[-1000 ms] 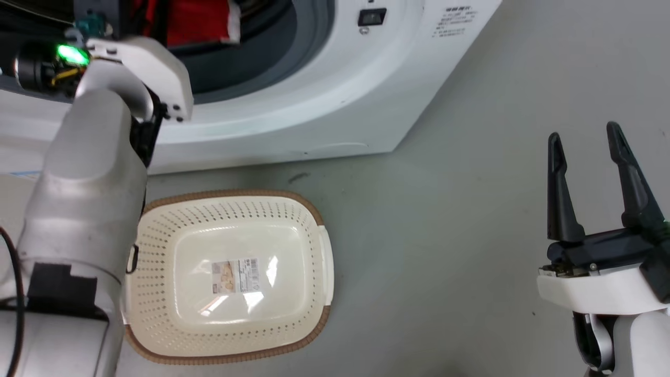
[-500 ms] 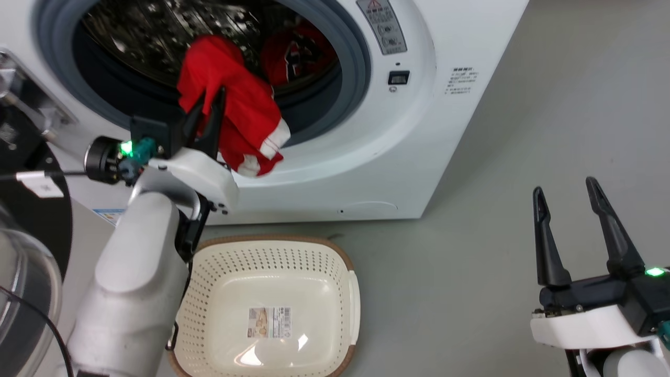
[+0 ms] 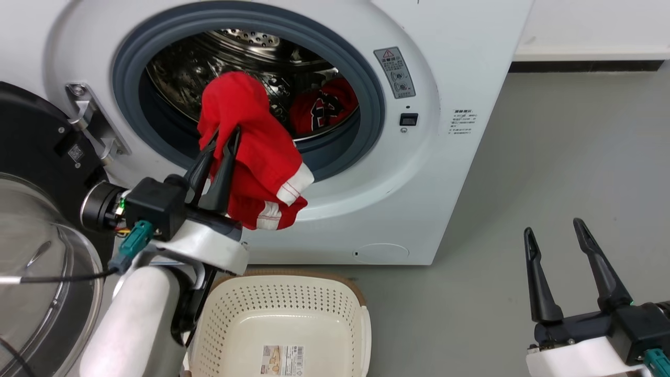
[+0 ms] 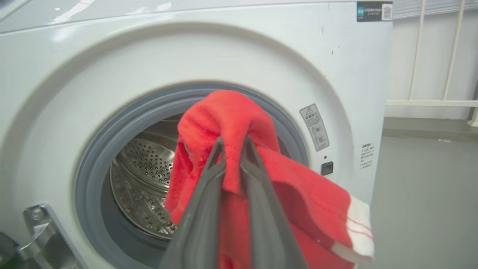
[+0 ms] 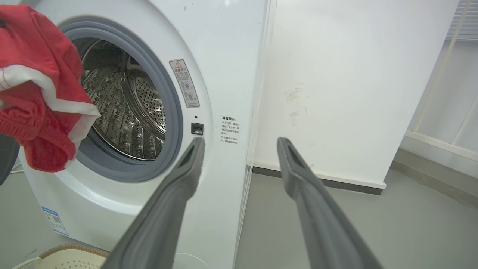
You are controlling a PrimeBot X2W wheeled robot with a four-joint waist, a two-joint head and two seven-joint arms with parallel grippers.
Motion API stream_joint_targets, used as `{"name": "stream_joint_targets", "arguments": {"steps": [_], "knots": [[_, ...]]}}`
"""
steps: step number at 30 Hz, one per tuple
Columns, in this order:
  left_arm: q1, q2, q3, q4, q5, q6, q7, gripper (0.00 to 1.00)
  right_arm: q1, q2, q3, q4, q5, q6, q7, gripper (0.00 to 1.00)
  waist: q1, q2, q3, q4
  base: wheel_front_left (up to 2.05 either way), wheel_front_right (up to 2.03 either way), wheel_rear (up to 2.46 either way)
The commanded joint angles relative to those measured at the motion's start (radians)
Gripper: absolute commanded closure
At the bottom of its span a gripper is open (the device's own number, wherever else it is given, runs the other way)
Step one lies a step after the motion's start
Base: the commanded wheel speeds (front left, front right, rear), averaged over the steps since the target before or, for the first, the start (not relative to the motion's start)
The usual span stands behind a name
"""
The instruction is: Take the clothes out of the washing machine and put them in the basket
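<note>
Fingers [image 3: 222,173] of the left gripper [image 3: 226,133] are pressed together on a fold of a red garment [image 3: 256,162], held up just outside the grey-rimmed porthole [image 3: 366,78] of the washing machine [image 3: 450,63]. The garment peaks over the fingertips and hangs lengthwise from there. In the head view its long axis runs down and to the robot's right, and the white-banded hem [image 3: 290,191] at the low end points towards the floor [image 3: 549,157]. The left wrist view shows the same fold pinched at the tips, the cloth trailing to the lower right.

A second red garment [image 3: 322,107], with black-and-white lettering, lies inside the steel drum [image 3: 235,47], towards its right side. The basket [image 3: 282,309] sits open side up on the floor, below the held garment in the head view and close against the machine's base. Its near end is cut off by the frame, so its long axis cannot be told. The door [image 3: 31,152] stands open at the left.

The right gripper [image 3: 553,226] hangs well apart at the lower right, fingers spread, holding nothing and pointing up the view.
</note>
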Motion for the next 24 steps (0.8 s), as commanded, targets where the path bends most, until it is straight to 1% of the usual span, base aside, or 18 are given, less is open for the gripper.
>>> {"name": "stream_joint_targets", "arguments": {"steps": [1,7,12,17,24], "knots": [[0.039,0.009,-0.003,-0.065,0.005,0.013,0.018,1.0,0.017,0.001,0.0,0.002,0.001,-0.001,-0.002,0.0,0.0002,-0.0001,-0.016,0.004,0.0,0.0,0.0],[0.117,0.031,-0.02,-0.226,0.011,0.033,0.077,1.0,0.032,0.001,-0.001,0.005,0.003,-0.001,-0.002,0.0,0.0002,-0.0001,-0.037,0.012,0.0,0.0,0.0],[0.163,0.037,-0.047,-0.285,0.013,0.032,0.101,1.0,0.035,0.001,-0.002,0.002,0.007,-0.001,-0.002,0.0,0.0002,-0.0001,-0.037,0.017,0.0,0.0,0.0],[0.209,0.028,-0.09,-0.283,0.007,0.019,0.112,1.0,0.042,0.001,0.0,0.001,0.01,-0.001,-0.002,0.0,0.0002,-0.0001,-0.036,0.021,0.0,0.0,0.0],[0.267,0.02,-0.139,-0.204,-0.008,0.002,0.102,1.0,0.006,0.001,0.002,-0.007,0.004,-0.001,-0.002,0.0,0.0002,-0.0001,0.006,0.013,0.0,0.0,0.0]]}}
